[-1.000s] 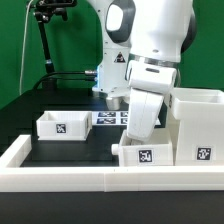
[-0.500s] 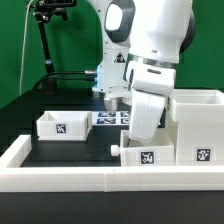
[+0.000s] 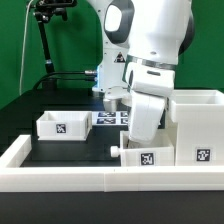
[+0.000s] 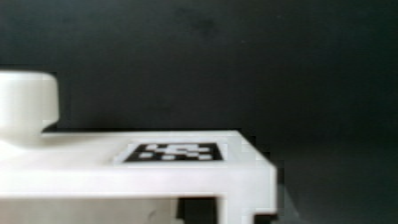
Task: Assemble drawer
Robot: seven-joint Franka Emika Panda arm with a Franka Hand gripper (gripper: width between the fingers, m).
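While my gripper (image 3: 139, 140) hangs low over the small tray (image 3: 146, 157) just beside the tall shell (image 3: 200, 125), I cannot tell whether my jaws grip it

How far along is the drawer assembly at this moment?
Done: nothing clearly slotted in. In hand: the gripper is down at one tray, which abuts the shell; its grip is hidden. Left: the other tray, on the exterior view's left, sits loose, apart from the shell.
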